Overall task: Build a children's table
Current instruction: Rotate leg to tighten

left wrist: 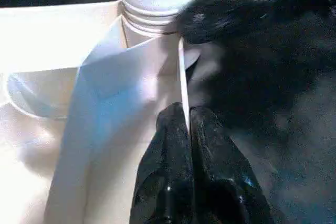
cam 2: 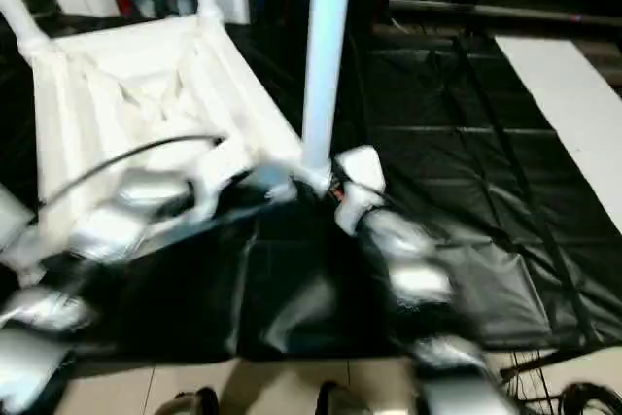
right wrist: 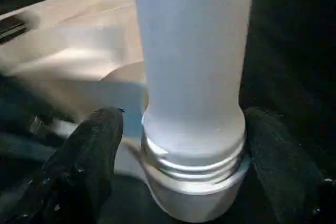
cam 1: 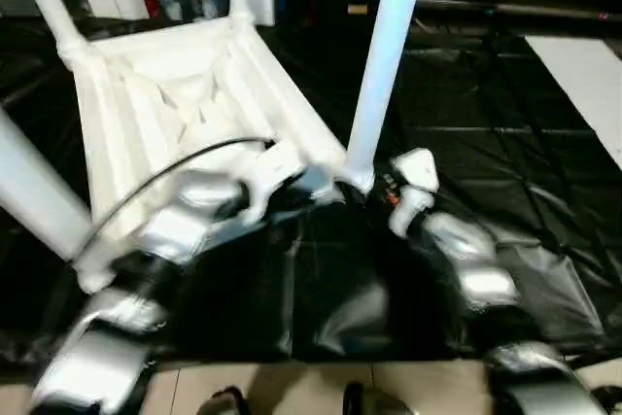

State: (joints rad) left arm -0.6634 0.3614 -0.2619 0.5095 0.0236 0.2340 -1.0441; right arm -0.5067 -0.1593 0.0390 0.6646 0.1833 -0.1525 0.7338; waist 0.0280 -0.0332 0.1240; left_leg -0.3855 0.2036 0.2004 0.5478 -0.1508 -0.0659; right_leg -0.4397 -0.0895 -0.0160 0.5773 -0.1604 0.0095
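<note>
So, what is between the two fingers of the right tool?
The leg, just above its threaded end, stands between the right tool's fingers; the right wrist view shows this, with small gaps on both sides.

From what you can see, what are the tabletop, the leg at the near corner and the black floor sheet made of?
Tabletop: looks like moulded white plastic, matte, with thin ribs on its underside. Leg: seemingly the same white plastic, smooth, with moulded thread rings at its base where it enters the socket. Floor sheet: probably thin plastic film, glossy, creased, with bright glare patches.

White tabletop (cam 1: pixel 185 104) upside down, ribbed – 4 legs (cam 1: pixel 384 55) upright in corner sockets.
</note>
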